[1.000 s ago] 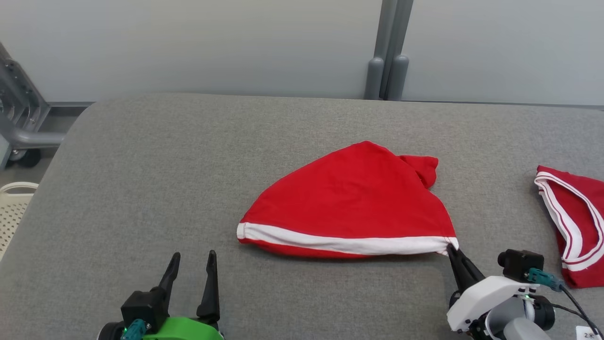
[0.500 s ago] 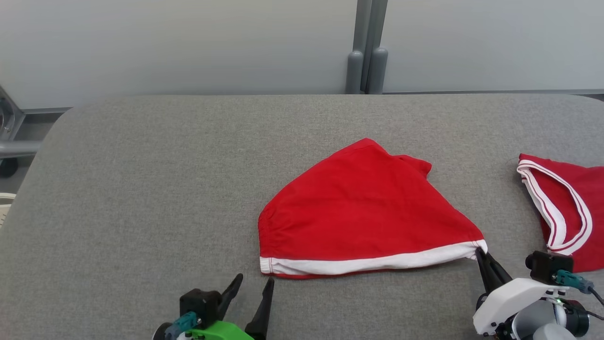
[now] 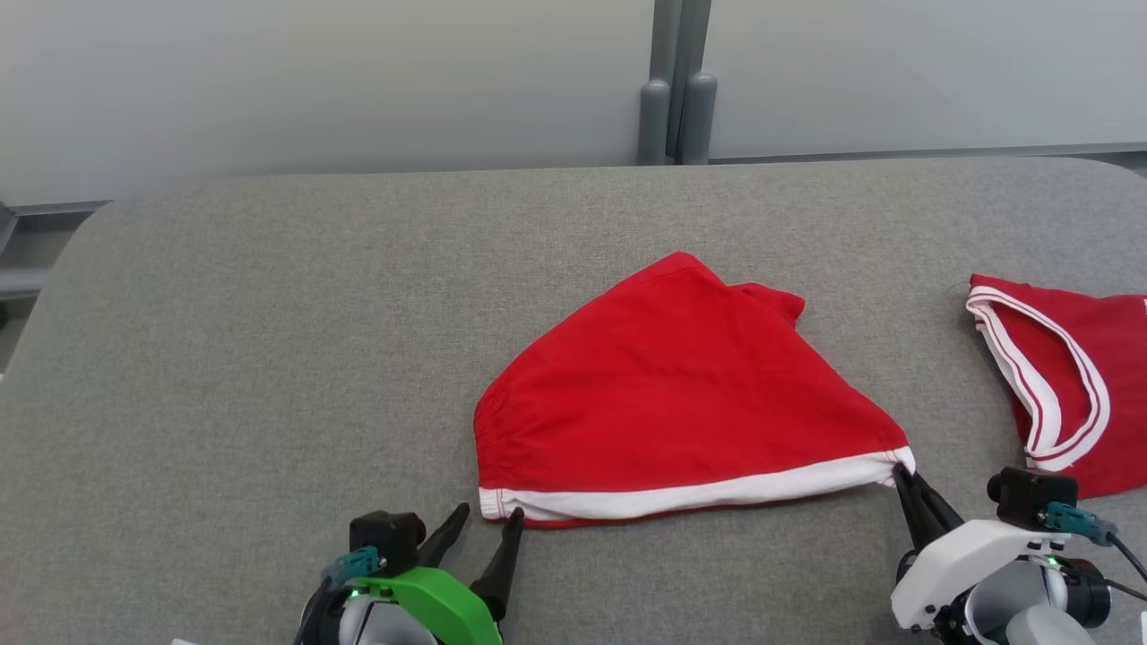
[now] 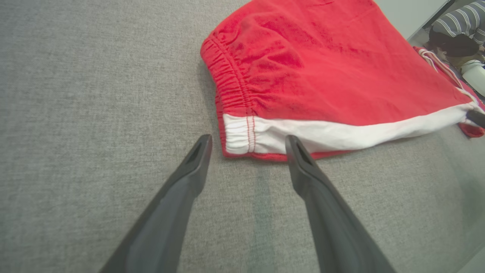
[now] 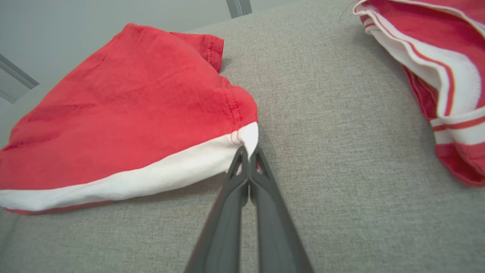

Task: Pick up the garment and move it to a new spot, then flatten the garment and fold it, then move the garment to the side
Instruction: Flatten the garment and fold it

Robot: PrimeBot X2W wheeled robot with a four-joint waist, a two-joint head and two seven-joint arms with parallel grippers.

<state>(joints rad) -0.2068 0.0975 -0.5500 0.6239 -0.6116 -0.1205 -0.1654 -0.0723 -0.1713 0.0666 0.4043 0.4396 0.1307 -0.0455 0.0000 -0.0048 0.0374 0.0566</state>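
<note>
The garment (image 3: 681, 394) is a pair of red shorts with a white band along its near edge, lying on the grey padded table (image 3: 269, 358). My right gripper (image 3: 903, 475) is shut on the band's right corner, seen up close in the right wrist view (image 5: 248, 149). My left gripper (image 3: 488, 515) stands open just short of the band's left corner. In the left wrist view that corner of the garment (image 4: 242, 132) lies just beyond the gap between my open left gripper (image 4: 246, 142), one fingertip (image 4: 293, 142) overlapping the band's near edge.
A second red garment with white stripes (image 3: 1066, 385) lies at the table's right edge, also in the right wrist view (image 5: 435, 68). A grey post (image 3: 672, 90) stands behind the table. A person in a striped top (image 4: 460, 26) shows at the far right of the left wrist view.
The head camera has shifted. My left gripper has moved right and forward to the garment's left corner. The right gripper kept its grip and the band's left end now lies flat.
</note>
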